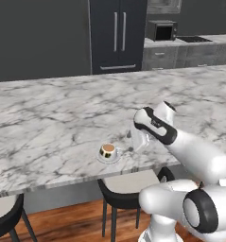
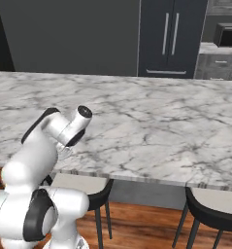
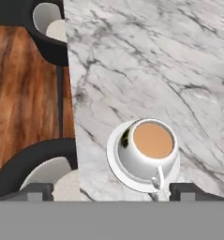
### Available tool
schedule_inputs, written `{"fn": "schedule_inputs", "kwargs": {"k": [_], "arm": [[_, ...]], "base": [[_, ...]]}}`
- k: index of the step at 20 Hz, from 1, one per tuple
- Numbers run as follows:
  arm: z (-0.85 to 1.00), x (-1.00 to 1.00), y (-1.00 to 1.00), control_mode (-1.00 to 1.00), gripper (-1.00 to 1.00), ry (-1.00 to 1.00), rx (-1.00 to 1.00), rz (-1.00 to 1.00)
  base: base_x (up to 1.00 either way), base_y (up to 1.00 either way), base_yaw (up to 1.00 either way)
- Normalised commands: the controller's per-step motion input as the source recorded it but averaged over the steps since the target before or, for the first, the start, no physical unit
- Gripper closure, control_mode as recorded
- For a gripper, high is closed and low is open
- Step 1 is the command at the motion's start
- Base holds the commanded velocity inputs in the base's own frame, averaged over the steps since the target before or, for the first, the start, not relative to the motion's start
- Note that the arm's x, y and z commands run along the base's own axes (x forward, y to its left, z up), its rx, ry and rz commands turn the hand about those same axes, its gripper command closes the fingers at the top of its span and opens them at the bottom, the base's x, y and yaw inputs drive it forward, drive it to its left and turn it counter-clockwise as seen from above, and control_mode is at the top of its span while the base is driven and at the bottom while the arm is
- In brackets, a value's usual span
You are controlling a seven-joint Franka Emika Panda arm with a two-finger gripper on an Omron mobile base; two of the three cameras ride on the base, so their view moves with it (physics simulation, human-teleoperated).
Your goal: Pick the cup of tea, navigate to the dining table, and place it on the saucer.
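Cup: the small white rounded teacup [image 3: 148, 151] filled with brown tea stands upright on the small round white saucer [image 3: 114, 157], with a dark mark on its side and its handle turned toward the bottom of the hand view. In the left base view the same teacup [image 1: 108, 151] sits on the saucer [image 1: 101, 159] near the table's front edge.

Table: the long white marble dining table [image 1: 48, 118], veined in grey, carries both cup and saucer close to its near edge.

Claw: the two-finger gripper [image 3: 112, 191] hangs above and just beside the cup, its two dark finger tips spread wide at either side of the hand view's bottom, one over the stool side and one over the marble. The jaws are released and hold nothing; the cup lies between and beyond them, untouched.

Arm: the white arm with dark joints [image 1: 180, 146] reaches over the table edge to the right of the cup in the left base view.

Seating: dark round stools with pale seats [image 3: 45, 166] stand tucked under the table edge above the brown wooden floor [image 3: 24, 84].

Background: a dark tall double-door cabinet [image 1: 118, 33] stands behind the table.
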Motion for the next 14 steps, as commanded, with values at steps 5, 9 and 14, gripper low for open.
{"fn": "schedule_inputs", "kwargs": {"k": [5,9,14], "arm": [[0.58,-1.0,0.0,-1.0,-1.0,-0.01,0.02,-0.41],[0.61,-1.0,0.0,-1.0,-1.0,-0.05,0.0,-0.32],[0.66,-1.0,-0.02,-1.0,-1.0,-0.04,-0.01,-0.22]], "base": [[0.0,0.0,0.0],[0.0,0.0,0.0],[0.0,0.0,0.0]]}}
